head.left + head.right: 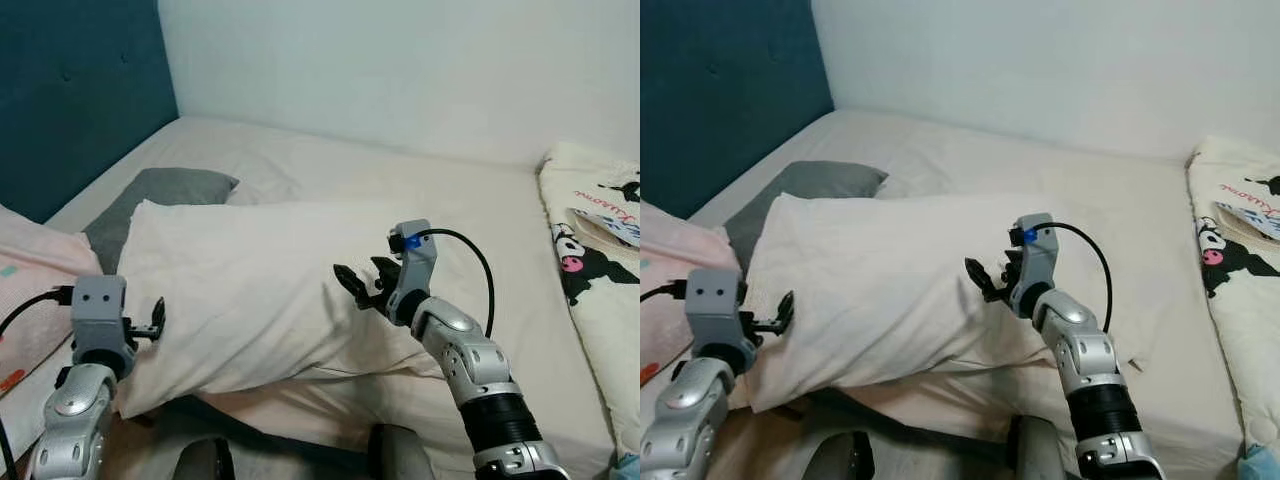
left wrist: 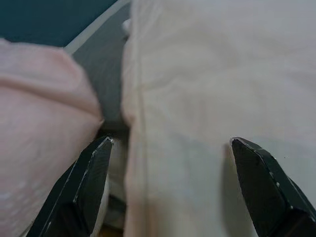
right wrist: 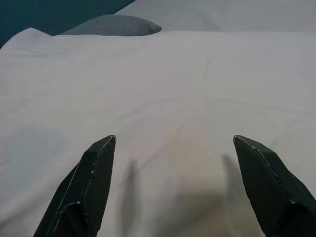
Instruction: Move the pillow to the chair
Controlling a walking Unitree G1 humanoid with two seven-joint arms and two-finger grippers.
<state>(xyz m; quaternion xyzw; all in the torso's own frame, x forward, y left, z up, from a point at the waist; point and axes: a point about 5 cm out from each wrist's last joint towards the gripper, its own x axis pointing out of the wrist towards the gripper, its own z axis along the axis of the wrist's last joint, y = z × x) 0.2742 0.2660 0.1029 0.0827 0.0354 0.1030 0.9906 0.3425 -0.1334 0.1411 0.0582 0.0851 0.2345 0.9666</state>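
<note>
A large cream pillow point(image 1: 250, 290) lies across the bed in front of me. My left gripper point(image 1: 155, 318) is at its near left corner, open, with the pillow's seamed edge point(image 2: 140, 148) between its black fingers point(image 2: 91, 182). My right gripper point(image 1: 362, 283) hovers low over the pillow's right half, open, its fingers point(image 3: 94, 182) spread above the cream fabric point(image 3: 168, 108) with nothing held.
A grey pillow point(image 1: 150, 200) lies behind the cream one, by the teal headboard point(image 1: 70, 90). A pink pillow point(image 1: 30, 280) sits at the left. A cartoon-print blanket point(image 1: 595, 260) covers the bed's right side. The white wall point(image 1: 400, 60) is behind the bed.
</note>
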